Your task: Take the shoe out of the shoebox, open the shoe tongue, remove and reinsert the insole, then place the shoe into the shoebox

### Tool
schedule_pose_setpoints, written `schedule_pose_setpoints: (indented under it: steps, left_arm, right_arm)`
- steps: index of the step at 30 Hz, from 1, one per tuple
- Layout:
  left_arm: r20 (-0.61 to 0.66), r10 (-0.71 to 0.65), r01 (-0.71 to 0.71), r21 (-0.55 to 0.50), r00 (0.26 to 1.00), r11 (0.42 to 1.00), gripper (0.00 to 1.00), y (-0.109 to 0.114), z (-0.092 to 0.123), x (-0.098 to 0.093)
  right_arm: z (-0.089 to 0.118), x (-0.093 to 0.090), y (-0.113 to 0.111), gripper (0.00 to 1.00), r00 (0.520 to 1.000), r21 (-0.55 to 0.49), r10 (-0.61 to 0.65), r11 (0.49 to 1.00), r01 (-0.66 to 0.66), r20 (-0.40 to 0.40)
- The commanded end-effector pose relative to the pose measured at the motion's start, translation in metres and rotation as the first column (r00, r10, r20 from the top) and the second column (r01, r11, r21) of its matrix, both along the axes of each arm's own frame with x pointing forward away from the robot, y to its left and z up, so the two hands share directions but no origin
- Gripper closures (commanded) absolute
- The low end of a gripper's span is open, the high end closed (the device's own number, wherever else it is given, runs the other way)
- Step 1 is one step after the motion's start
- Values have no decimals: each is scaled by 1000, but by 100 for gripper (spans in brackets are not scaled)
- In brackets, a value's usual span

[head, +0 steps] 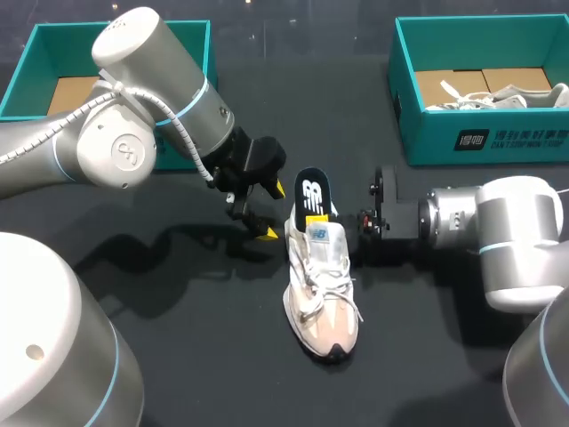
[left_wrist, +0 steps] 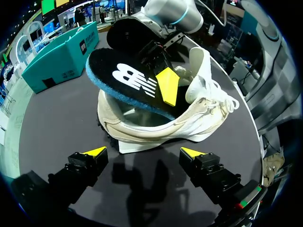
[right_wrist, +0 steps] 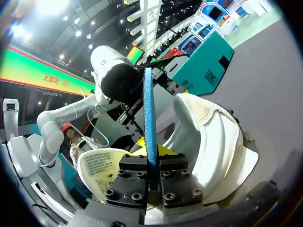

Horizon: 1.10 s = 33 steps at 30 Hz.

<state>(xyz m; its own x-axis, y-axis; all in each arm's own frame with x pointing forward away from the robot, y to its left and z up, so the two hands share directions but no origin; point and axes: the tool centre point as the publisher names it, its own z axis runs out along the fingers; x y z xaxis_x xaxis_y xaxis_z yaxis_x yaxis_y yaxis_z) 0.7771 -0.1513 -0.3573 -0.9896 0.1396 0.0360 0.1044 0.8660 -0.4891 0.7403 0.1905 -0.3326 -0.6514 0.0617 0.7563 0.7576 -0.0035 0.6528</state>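
Head view: the shoe (head: pixel 322 289) is standing sole-down on the desk (head: pixel 196 347) between the two arms, well apart from the teal shoebox (head: pixel 436 138). Its insole (head: pixel 312 194) is tilting up out of the heel opening with its lower end inside the shoe. In the right wrist view, the insole is being pinched across its flat faces by the fingers of the right hand (right_wrist: pixel 152 163). The left hand (left_wrist: pixel 144 152) is being held spread and empty just beside the heel, touching nothing. The insole is being judged as light, thin, flexible foam, likely to buckle if pushed endwise, so a hold close to the shoe opening is being advised. The shoe is being judged light and soft-walled, liable to slide on the desk. Bracing at the stiffer heel is being recommended.
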Motion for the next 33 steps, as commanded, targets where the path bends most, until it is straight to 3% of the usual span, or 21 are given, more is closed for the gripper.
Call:
schedule_pose_setpoints:
  steps: [1,3,6,9,18,20,22,27,33]
  left_arm:
    - [1,0,0,-1,1000,1000,0,1,0,-1]
    - [1,0,0,-1,1000,1000,0,1,0,-1]
    - [1,0,0,-1,1000,1000,0,1,0,-1]
    - [1,0,0,-1,1000,1000,0,1,0,-1]
    - [1,0,0,-1,1000,1000,0,1,0,-1]
    - [1,0,0,-1,1000,1000,0,1,0,-1]
    - [1,0,0,-1,1000,1000,0,1,0,-1]
    - [1,0,0,-1,1000,1000,0,1,0,-1]
    - [1,0,0,-1,1000,1000,0,1,0,-1]
  right_arm:
    - [-3,-10,3,100,1000,-7,-14,1000,14,3]
    - [3,-8,4,100,1000,-9,-15,1000,15,25]
    - [13,-4,5,67,998,-12,-10,1000,10,62]
    - [21,2,6,58,996,-18,-1,1000,3,93]
    - [35,19,7,68,991,-48,20,999,-14,133]
    - [35,23,6,78,991,-50,22,999,-15,134]
    - [34,26,6,100,991,-51,25,999,-18,129]
    - [27,27,6,100,995,-48,26,999,-22,100]
    - [10,10,3,100,999,-46,-3,999,5,46]
